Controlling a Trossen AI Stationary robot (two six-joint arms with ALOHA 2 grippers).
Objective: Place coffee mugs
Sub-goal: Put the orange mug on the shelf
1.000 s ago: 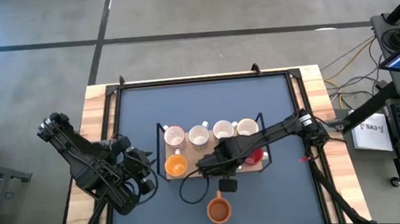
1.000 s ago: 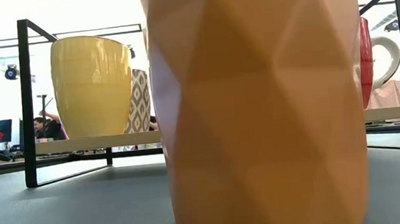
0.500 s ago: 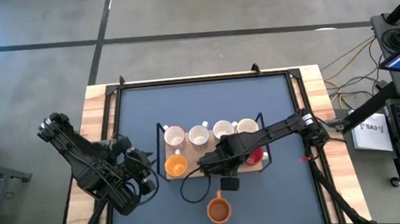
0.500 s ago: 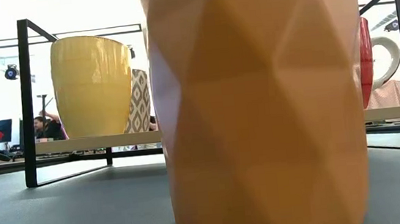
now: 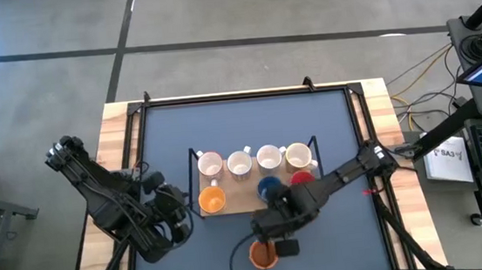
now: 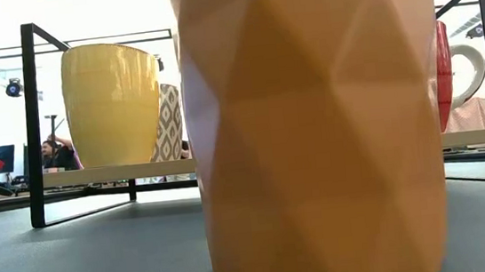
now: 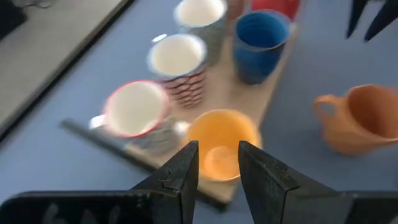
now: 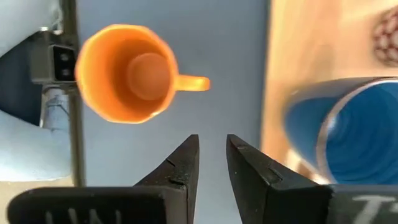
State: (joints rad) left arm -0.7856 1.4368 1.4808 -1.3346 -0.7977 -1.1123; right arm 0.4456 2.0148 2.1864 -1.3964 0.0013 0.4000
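The tabletop has a dark blue surface and carries a black-framed wooden rack near its centre. The back row of the rack holds four pale mugs side by side: the first white mug, the second white mug, the third white mug and the cream mug. The front row holds the yellow-orange mug at the left end, the blue mug right of the middle and the red mug at the right end. In the left wrist view the second white mug shows a reddish pattern on its wall.

One faceted orange mug stands alone on the tabletop, in front of the rack and apart from it, upright with its mouth up. In the low view it fills most of the picture, with the rack behind it.

The right hand hangs between the rack's front edge and the faceted orange mug. In the right wrist view its fingers stand slightly parted with a narrow gap; they pinch nothing, with bare tabletop between them.

The left hand waits at the left of the rack, above the tabletop. Its fingers stand slightly parted and hold nothing.
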